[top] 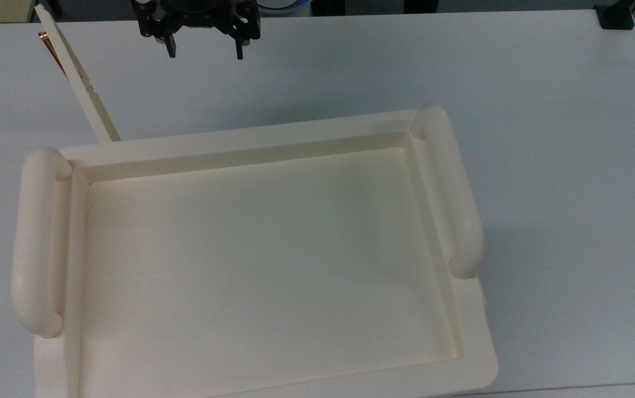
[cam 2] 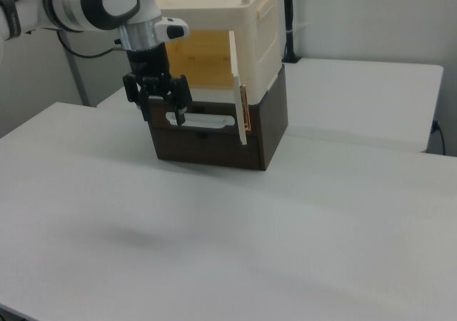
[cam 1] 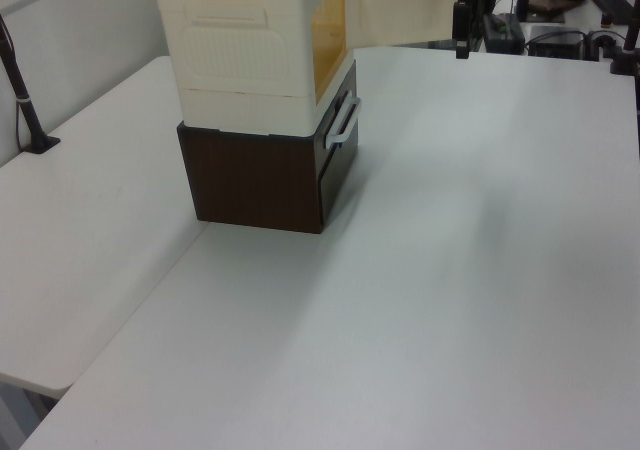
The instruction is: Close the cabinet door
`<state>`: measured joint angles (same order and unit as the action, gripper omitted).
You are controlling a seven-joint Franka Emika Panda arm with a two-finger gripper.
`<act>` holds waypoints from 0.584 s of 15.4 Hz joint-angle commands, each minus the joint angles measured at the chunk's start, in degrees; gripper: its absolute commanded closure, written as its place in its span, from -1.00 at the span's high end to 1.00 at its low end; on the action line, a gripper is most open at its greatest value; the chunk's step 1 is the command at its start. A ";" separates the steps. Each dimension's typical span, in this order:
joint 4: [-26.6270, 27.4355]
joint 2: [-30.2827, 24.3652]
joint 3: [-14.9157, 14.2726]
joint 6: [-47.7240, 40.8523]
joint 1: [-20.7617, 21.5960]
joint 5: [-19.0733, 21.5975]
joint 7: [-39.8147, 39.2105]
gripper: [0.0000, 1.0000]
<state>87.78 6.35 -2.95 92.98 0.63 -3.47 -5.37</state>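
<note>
The cabinet (top: 240, 141) is a large cream unit with a recessed top and a rounded bar on each short side; it also shows in the right view (cam 2: 250, 21) and the left view (cam 1: 240, 50). The cabinet door (top: 77, 77) stands swung wide open, a thin strip slanting toward the top view's upper left, with a copper handle (top: 51, 48) near its free end. In the right view the door (cam 2: 236, 93) is seen nearly edge-on. My gripper (top: 204, 53) hangs open and empty in front of the cabinet opening, to the door's right in the top view, apart from it (cam 2: 163, 114).
The cabinet sits on a dark brown drawer unit (cam 2: 214, 141) with a pale handle (cam 1: 342, 125). White tabletop (top: 544, 110) spreads wide to the top view's right. A black clamp (top: 615, 16) sits at the far corner. A dark pole (cam 1: 22, 90) stands at the left view's left.
</note>
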 commanded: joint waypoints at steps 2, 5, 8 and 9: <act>1.16 -1.51 0.05 0.01 -0.10 -0.31 -0.79 -0.88; 0.99 -1.43 0.05 0.18 -0.19 -0.31 -0.87 -0.97; 0.90 -1.43 0.05 1.94 -0.54 -0.31 -0.87 -1.00; 0.64 -1.43 0.05 2.03 -1.15 -0.57 -1.14 -1.00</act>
<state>87.65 6.16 -2.95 93.36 0.57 -3.47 -5.36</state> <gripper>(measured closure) 0.982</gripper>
